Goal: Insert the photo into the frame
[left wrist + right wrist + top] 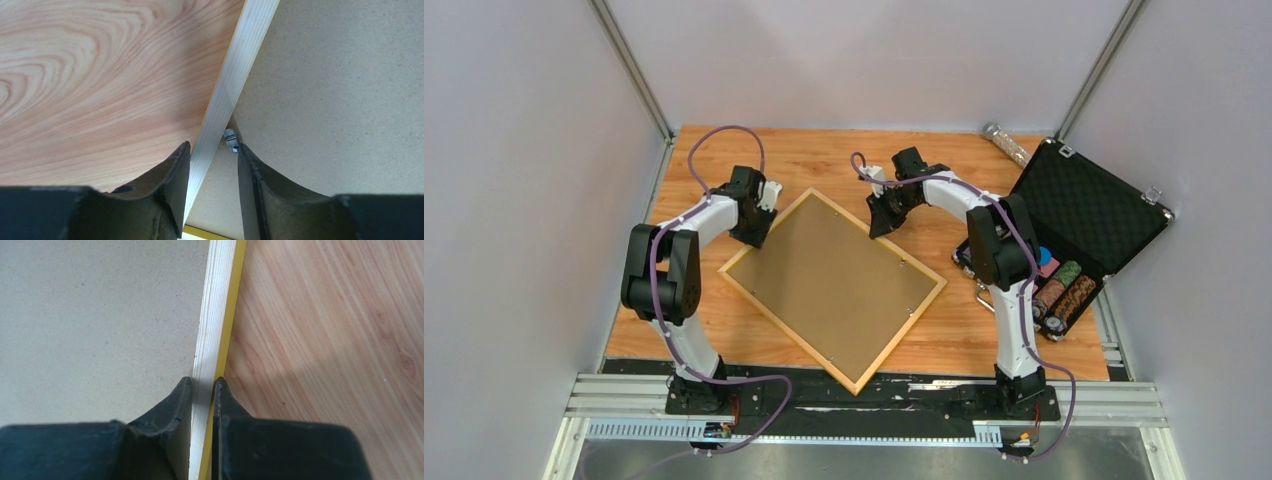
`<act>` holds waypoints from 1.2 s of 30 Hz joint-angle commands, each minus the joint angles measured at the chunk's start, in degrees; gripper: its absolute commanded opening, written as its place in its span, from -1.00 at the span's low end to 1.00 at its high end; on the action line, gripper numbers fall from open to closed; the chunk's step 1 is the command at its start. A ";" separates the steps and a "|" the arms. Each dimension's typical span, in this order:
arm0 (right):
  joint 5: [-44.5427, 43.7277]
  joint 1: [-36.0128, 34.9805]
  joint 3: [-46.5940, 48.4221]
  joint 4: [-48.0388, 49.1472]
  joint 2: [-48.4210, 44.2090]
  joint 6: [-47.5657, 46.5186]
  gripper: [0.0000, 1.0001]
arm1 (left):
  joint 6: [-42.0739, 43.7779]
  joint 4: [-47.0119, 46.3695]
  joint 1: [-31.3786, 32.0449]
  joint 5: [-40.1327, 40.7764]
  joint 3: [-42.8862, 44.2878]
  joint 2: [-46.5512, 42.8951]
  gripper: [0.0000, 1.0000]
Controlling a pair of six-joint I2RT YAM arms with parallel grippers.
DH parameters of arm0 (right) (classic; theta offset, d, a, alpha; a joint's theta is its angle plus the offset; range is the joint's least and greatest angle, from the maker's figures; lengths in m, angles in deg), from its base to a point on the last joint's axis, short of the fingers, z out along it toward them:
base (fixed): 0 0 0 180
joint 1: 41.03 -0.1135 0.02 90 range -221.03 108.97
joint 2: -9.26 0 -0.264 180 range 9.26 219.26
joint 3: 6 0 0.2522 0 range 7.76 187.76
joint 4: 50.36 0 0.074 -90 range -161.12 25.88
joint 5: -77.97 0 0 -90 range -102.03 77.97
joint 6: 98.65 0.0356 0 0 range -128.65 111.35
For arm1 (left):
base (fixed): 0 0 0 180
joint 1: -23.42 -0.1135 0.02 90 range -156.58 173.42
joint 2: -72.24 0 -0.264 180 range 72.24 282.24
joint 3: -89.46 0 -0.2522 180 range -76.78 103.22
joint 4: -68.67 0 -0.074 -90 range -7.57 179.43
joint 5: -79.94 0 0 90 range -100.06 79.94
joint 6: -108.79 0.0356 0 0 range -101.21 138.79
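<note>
Your right gripper [202, 381] is pinching the frame [832, 285] by its far-right rail; your left gripper [213, 146] is straddling the far-left rail, jaws standing partly open.

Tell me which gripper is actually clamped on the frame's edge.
The right gripper: its fingers pinch the frame rail tight. The left gripper only straddles the rail, with a gap on the side by a small clip.

The frame [788, 331] is edged in yellow and pale wood, and backed with plain brown board [829, 280]. The table [944, 340] is marked with wavy orange-brown lines. The case [1084, 215] is lined in black.
</note>
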 commanded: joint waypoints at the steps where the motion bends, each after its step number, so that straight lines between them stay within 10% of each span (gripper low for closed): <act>1: -7.98 1.20 -3.23 -7.19 5.12 -3.48 -0.96 | -1.61 -1.92 -0.18 0.01 0.85 2.20 -0.13; 17: -7.80 1.22 -3.34 -7.23 5.18 -3.59 -0.96 | -4.31 -4.53 -0.86 -1.53 -0.12 5.58 -1.00; 36: -7.80 1.18 -3.22 -7.23 5.58 -3.61 -0.96 | -6.78 -5.80 -4.88 -2.08 -1.54 5.86 -1.00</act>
